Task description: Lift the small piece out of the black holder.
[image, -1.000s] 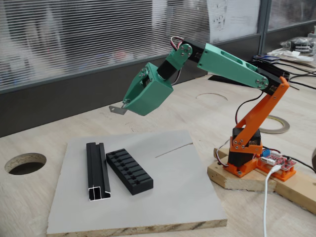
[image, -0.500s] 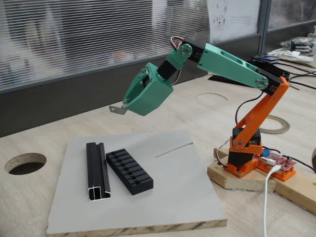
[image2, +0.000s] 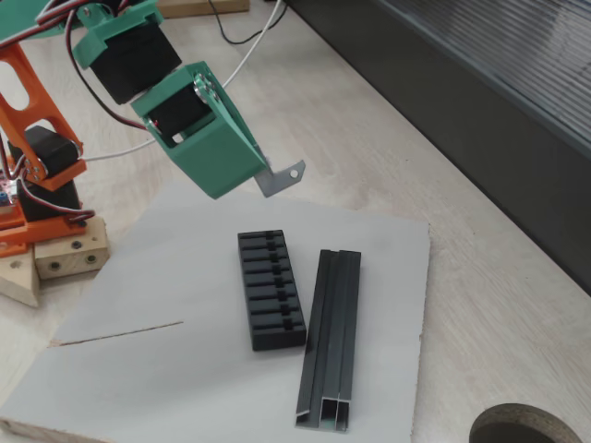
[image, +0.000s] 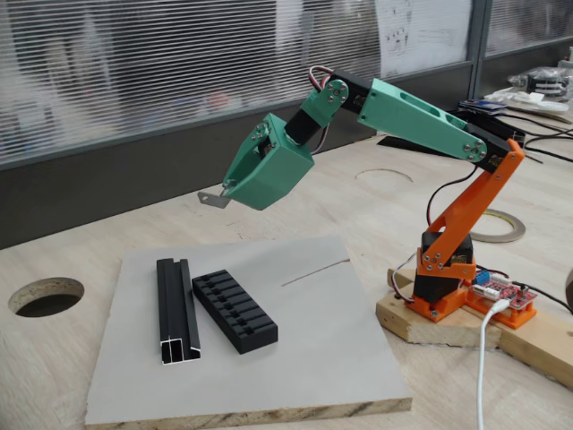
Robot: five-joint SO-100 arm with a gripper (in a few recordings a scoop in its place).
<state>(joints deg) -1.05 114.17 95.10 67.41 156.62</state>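
Grey tab [image2: 281,178] jutted from the tip of the green gripper [image: 226,193], pinched there and hanging in the air, well above and clear of the holder [image2: 271,290], long axis sticking outward, away from the wrist, bent end at the far tip.

A black channel rail [image: 177,310] lies on a grey board [image: 295,358] atop the wooden table [image: 54,376].

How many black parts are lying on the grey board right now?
2. The slotted black holder lies mid-board; the longer black rail lies beside it, at an angle, on the side away from the arm's base. Nothing seems hidden.
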